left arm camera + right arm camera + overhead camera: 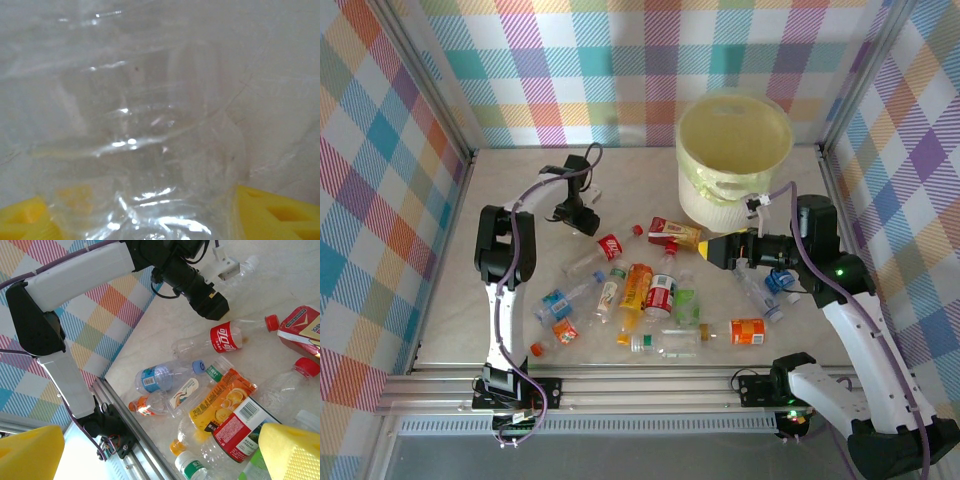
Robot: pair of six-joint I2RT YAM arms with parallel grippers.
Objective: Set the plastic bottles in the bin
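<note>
Clear crushed bottle [150, 150] seems clamped in the left gripper [586, 222]; the bin [720, 192] stands rightward, upper centre of frame.

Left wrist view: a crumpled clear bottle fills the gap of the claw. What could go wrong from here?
The clear bottle is crushed and glossy, so it may slip from the left claw. The bin stands at the back, just right of centre, and the open right claw hangs beside it, so the carry across could end in a collision.
</note>
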